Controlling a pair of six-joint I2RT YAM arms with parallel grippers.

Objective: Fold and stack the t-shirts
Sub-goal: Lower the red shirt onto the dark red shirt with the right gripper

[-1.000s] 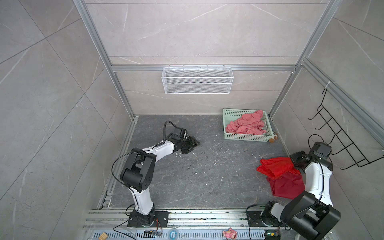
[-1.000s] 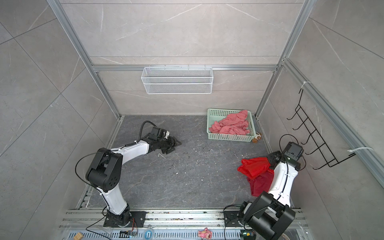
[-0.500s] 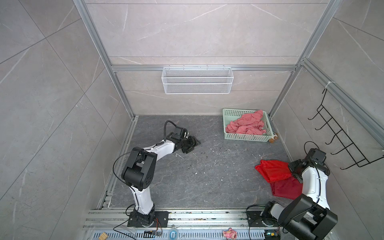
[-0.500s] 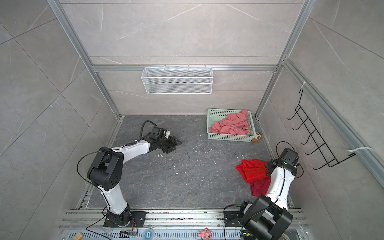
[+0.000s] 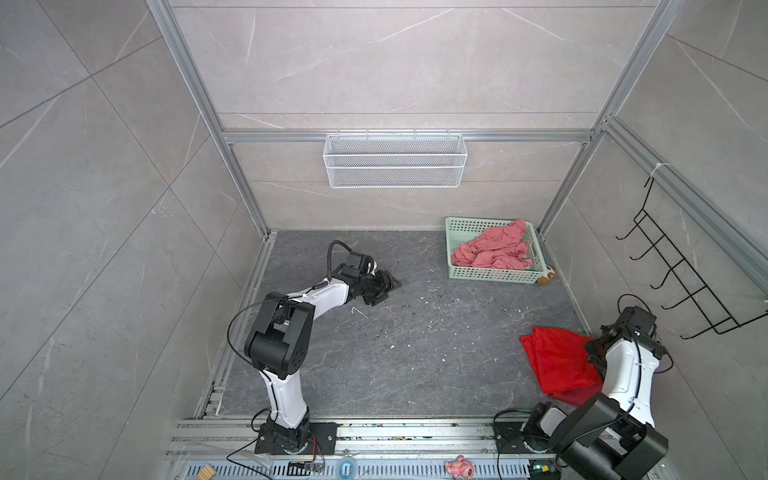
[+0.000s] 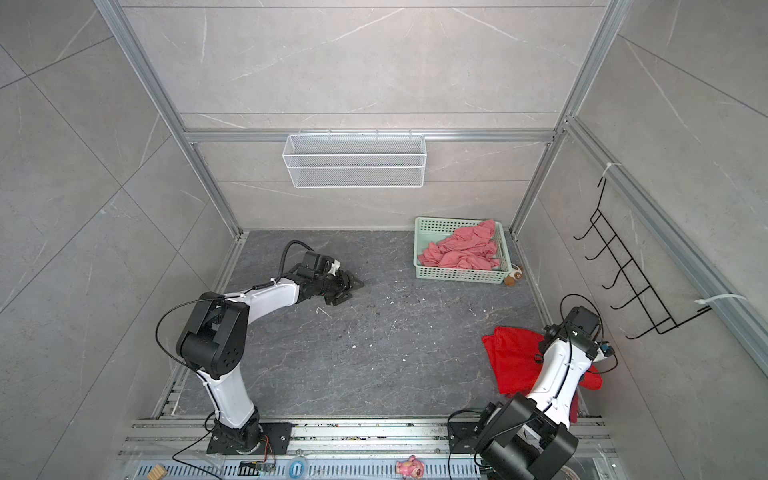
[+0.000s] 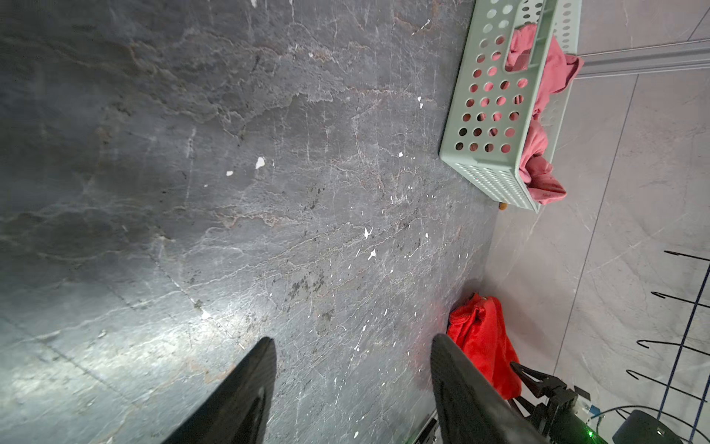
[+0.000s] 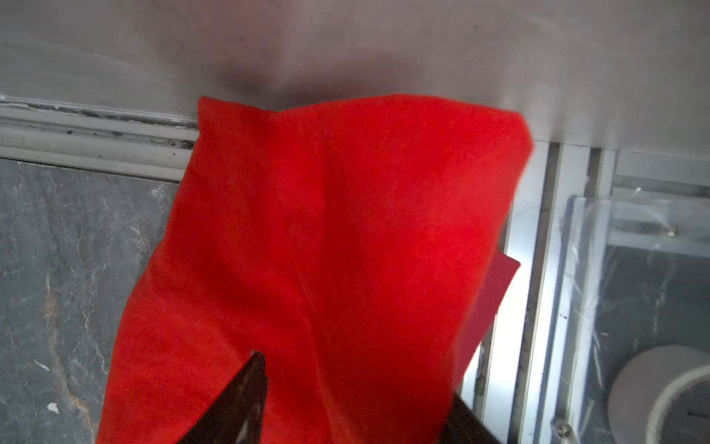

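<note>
at about 11 o'clock on the dark stone worktop [image 5: 415, 353], taking the back wall as 12 in both top views, the left tool [image 5: 383, 291] hangs low over bare surface with its jaws apart and nothing between them, well clear of the step in hand. at 1 o'clock the mint-green basket [image 5: 490, 274] holds a crumpled heap of salmon-pink t-shirts [image 5: 494, 253], not yet folded, with a small plush toy [image 5: 546, 276] just beside its near right corner. at 4 o'clock, close against the right wall, lies the bright red t-shirt [image 5: 557, 357], folded to a rough oblong on top of a darker crimson t-shirt [image 8: 495, 292] that peeps out at its edge. the right tool [image 8: 355, 376] sits right over the red cloth, jaws spread wide in the wrist view with fabric lying between them and no pinch visible, so the step is judged to be the letting-go that sets the red shirt on the stack. to do it well the tool should rise straight up with the jaws wide, so no pad catches a layer and drags the fold open; a sideways exit would likely skew the top shirt off the crimson one. one end of the red shirt laps onto the pale rail at the worktop's edge, so a small nudge inward may be wanted. the red fabric looks thin, soft and matte, with shallow creases running down its length and slightly puffed, uneven edges.
</note>
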